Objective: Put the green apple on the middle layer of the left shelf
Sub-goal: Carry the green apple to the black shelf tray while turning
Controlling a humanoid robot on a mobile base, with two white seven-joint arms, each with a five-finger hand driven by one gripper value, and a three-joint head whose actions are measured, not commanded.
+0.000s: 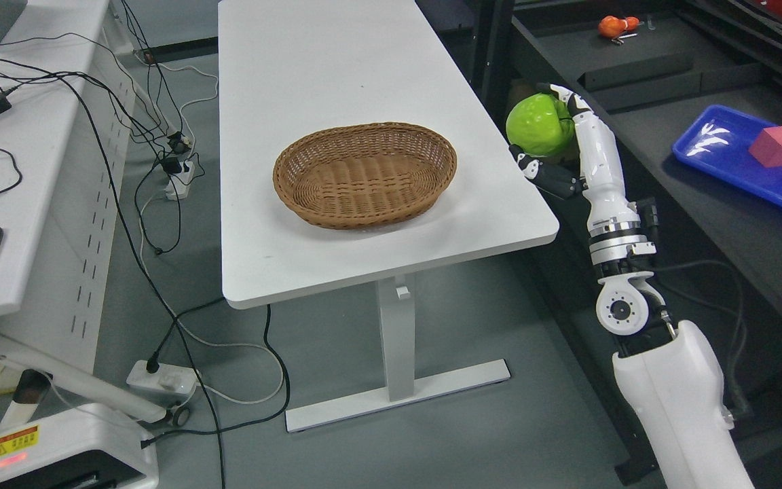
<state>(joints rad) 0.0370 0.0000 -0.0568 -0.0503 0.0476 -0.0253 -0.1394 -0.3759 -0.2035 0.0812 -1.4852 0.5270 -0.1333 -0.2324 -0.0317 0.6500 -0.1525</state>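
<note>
A bright green apple [538,125] is held in my right hand [554,136], whose fingers curl around it from above and below. The hand hangs just off the right edge of the white table [337,61], level with the dark shelf unit [669,204] on the right. My right arm comes up from the lower right corner. The left arm does not show.
An empty wicker basket [364,174] sits mid-table. On the dark shelf lie a blue tray [723,146] with a red cube [777,145], and farther back an orange object [616,26]. Cables, power strips and a second white desk [17,170] fill the left side.
</note>
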